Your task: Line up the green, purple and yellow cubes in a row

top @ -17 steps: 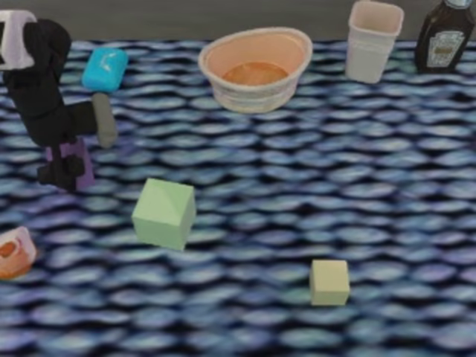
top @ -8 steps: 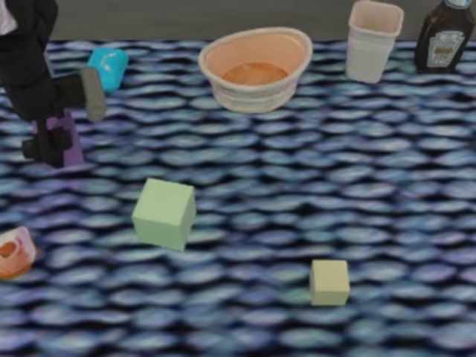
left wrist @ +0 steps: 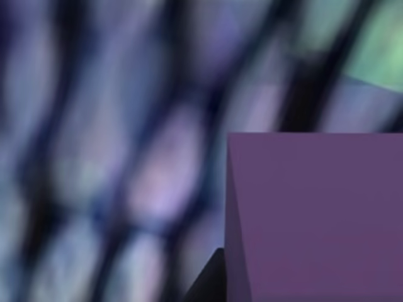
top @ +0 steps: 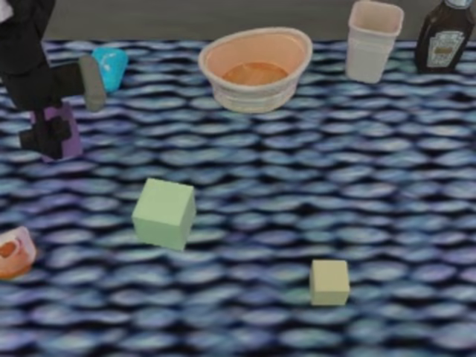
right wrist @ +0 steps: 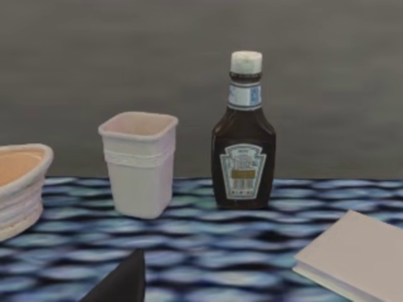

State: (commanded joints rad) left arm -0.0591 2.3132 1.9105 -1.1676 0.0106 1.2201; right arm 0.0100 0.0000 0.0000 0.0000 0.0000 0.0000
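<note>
Purple cube (top: 65, 128): I am seeing it at the far left of the desk, gripped in my left gripper; in the left wrist view the purple cube (left wrist: 315, 217) is filling the near corner, with the woven pattern blurred behind it.
Left gripper (top: 46, 137): it is clamping the purple cube between its dark fingers; whether the cube is resting on the desk or hanging just above it, I cannot tell.
Green cube (top: 164, 213): it is sitting on the desk left of centre, well apart from the purple cube and nearer the front edge; a pale green patch (left wrist: 378, 53) is showing at the edge of the left wrist view.
Yellow cube (top: 329, 282): it is sitting toward the front, right of centre, well apart from the green one.
Row: the three cubes are lying apart, not in a line.
Cyan block (top: 111, 65): it is lying at the back left, partly hidden by my left arm.
Bowl (top: 255, 68): it is standing at the back centre.
White cup (top: 374, 40): it is standing upright right of the bowl.
Sauce bottle (top: 445, 36): it is standing upright at the back right corner, just beside the cup.
Desk (top: 387, 186): it is covered in a blue woven pattern.
Right gripper: it is not showing in the top view; its wrist camera is looking at the cup, the bottle and a pale flat slab (right wrist: 356, 258), so I cannot tell its opening.
</note>
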